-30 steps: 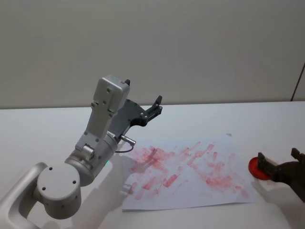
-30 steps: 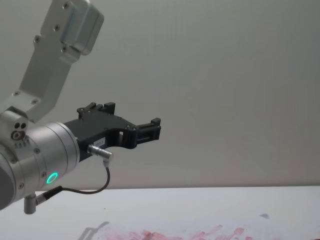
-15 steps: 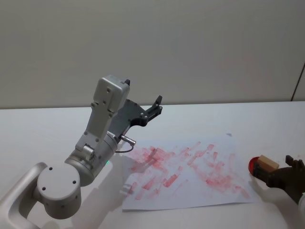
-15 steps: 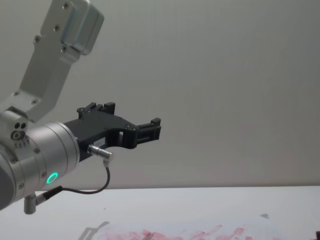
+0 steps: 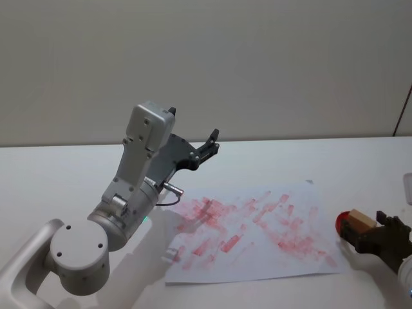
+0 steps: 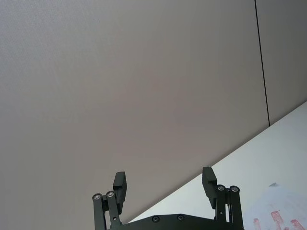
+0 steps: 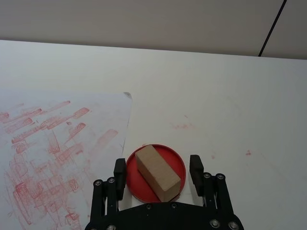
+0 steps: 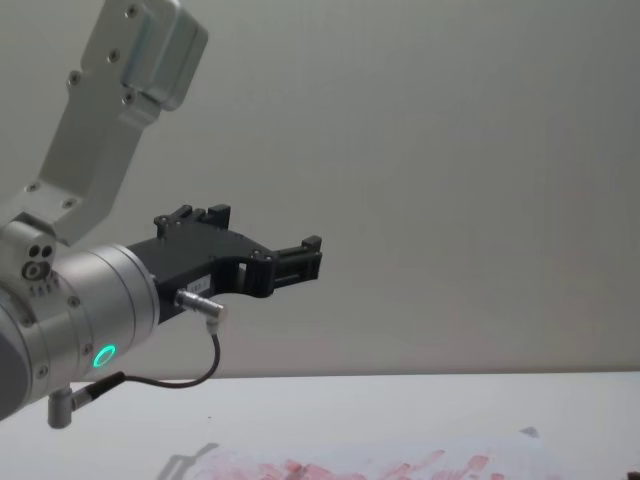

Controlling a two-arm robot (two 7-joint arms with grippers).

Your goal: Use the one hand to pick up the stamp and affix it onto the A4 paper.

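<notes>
The right gripper [image 7: 158, 166] has lowered to the stamp [image 5: 362, 223] lying askew on the red pad [image 7: 137, 181] just right of the A4 paper [image 5: 257, 238]; its 2 fingers gape wide, so square them to the block's long sides before closing, while the left gripper [image 6: 164, 184] idles open, raised at the left.

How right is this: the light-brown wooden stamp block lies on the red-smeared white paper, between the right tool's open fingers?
Wrong surface: in the right wrist view the light-brown wooden stamp block lies on a round red pad, between the right tool's open fingers.
</notes>
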